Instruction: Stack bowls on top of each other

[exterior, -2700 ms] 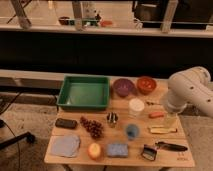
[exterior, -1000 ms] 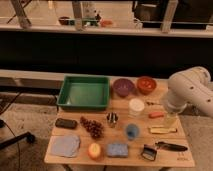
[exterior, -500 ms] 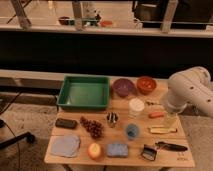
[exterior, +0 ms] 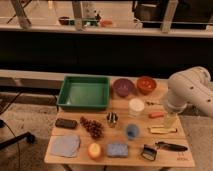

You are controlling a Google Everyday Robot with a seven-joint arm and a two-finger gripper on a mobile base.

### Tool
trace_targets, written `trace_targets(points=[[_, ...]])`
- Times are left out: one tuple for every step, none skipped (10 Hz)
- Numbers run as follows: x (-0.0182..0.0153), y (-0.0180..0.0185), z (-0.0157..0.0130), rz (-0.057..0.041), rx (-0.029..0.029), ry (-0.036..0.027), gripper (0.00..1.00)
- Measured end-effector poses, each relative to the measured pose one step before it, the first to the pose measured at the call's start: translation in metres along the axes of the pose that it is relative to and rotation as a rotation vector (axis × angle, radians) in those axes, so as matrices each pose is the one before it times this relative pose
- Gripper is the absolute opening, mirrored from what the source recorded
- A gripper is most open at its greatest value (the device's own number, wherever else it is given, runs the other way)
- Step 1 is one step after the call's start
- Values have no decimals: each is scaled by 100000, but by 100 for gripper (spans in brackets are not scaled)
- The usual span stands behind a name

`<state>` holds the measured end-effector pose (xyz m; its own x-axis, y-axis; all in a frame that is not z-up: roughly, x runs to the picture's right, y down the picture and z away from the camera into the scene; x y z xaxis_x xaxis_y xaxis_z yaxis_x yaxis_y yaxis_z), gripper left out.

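Wooden table [exterior: 172, 161] crowded with small things, white robot arm [exterior: 192, 89] reaching in from the right. End effector [exterior: 170, 122] hanging well above the right side of the table, just right of the white round lidded container [exterior: 136, 107] and above a small orange item [exterior: 156, 115]; fingers spread, gripping nothing. Dull purple bowl [exterior: 123, 87] and orange-red bowl [exterior: 146, 85] standing upright side by side at the back of the table, purple on the left, just beside each other, not stacked, both apart from the end effector. Green tray [exterior: 83, 79] to the left of the purple bowl, filling the back left part of the table. Small blue cup [exterior: 132, 131] in front of the white container, a small metallic object [exterior: 112, 118] to its left. Bunch of dark grapes [exterior: 92, 127] near the middle, flat black object [exterior: 66, 123] left of it. Along the front edge, left to right: blue-grey cloth [exterior: 65, 145], round orange-yellow fruit [exterior: 94, 150], blue sponge [exterior: 117, 149], small black item [exterior: 148, 152], black-handled tool [exterior: 171, 146]. Pale yellow item [exterior: 162, 130] lying below the end effector, between the orange item and the black-handled tool.
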<state>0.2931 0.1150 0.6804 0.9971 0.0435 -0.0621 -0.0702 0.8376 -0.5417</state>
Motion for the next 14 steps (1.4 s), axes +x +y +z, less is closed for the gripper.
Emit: trace_targets(points=[[5, -1, 0, 14, 9, -4, 80], [10, 37, 11, 56, -30, -34, 80], [-65, -230, 247, 993, 414, -1213, 80], [-186, -704, 350, 874, 477, -1407, 80], [-496, -753, 433, 192, 81, -1451, 80], [-521, -779, 509, 49, -40, -1315, 80], [-408, -848, 460, -217, 303, -990, 80], [-394, -891, 476, -480, 467, -1008, 80], [-268, -913, 404, -840, 821, -173, 80], [-855, -1199, 414, -1390, 1233, -1414, 80], [-143, -814, 251, -690, 1165, -584, 80], [43, -1321, 337, -881, 2394, -1187, 80], [-262, -1412, 422, -861, 2881, -2231, 80], [-331, -1360, 586, -830, 2443, -1345, 80]])
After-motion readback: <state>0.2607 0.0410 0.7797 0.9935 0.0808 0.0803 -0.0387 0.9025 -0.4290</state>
